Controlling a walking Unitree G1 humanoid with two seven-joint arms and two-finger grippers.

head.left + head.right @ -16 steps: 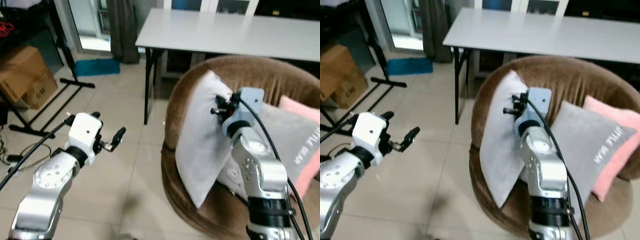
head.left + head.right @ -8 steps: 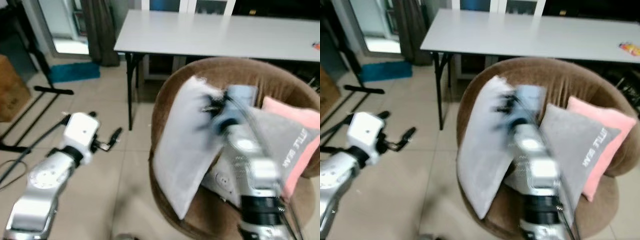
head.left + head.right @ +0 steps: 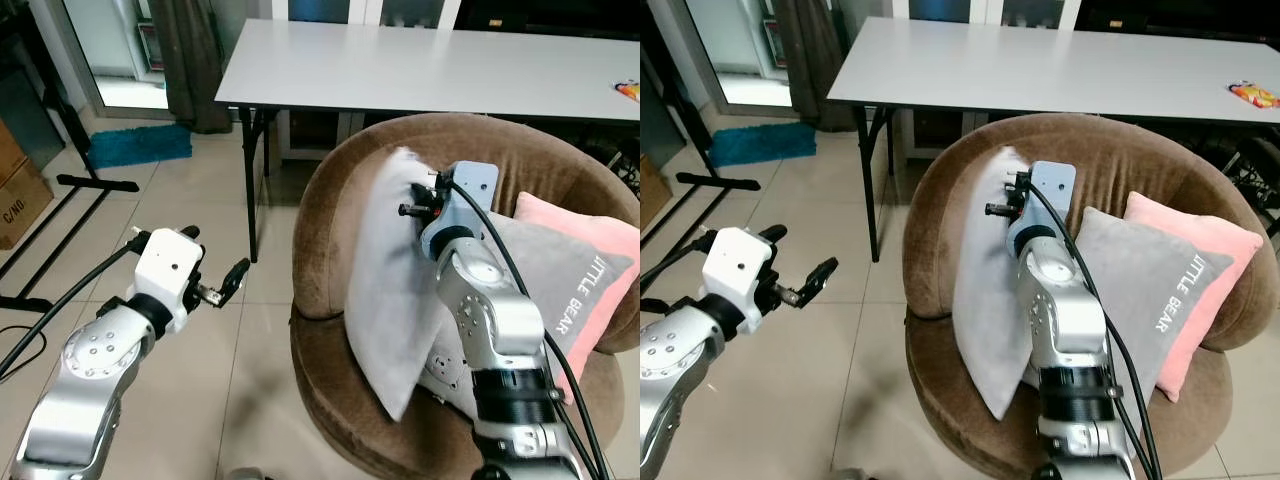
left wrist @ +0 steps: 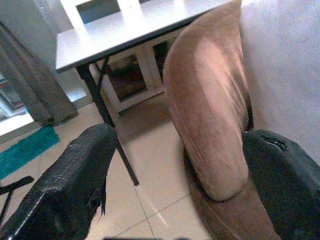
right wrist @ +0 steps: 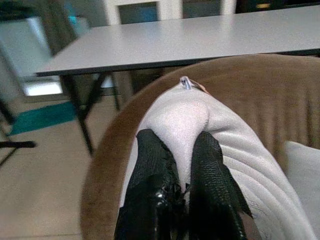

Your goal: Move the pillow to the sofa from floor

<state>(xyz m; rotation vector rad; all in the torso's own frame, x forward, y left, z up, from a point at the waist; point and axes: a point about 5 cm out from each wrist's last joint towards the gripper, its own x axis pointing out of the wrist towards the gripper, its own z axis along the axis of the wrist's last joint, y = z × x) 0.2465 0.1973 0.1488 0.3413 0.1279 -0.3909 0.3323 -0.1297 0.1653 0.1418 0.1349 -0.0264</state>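
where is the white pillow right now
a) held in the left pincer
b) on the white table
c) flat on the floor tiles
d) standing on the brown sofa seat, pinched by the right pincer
d: the right pincer is shut on the top corner of the white pillow, which stands on the brown sofa.

White pillow [image 3: 385, 290], plain, pinched between my black fingers [image 5: 150, 165]. Brown round sofa [image 3: 330, 220], of uniform plush colour. Grey cushion [image 3: 1140, 290] with white lettering down one edge; plain pink cushion [image 3: 1215, 250] behind it. My arms are silver with white wrist housings and black cables. Pale grey tabletop [image 3: 420, 65] on black legs. Floor [image 3: 230, 400] of beige tiles. Teal mat [image 3: 140, 145] beside a dark curtain [image 3: 190, 55].
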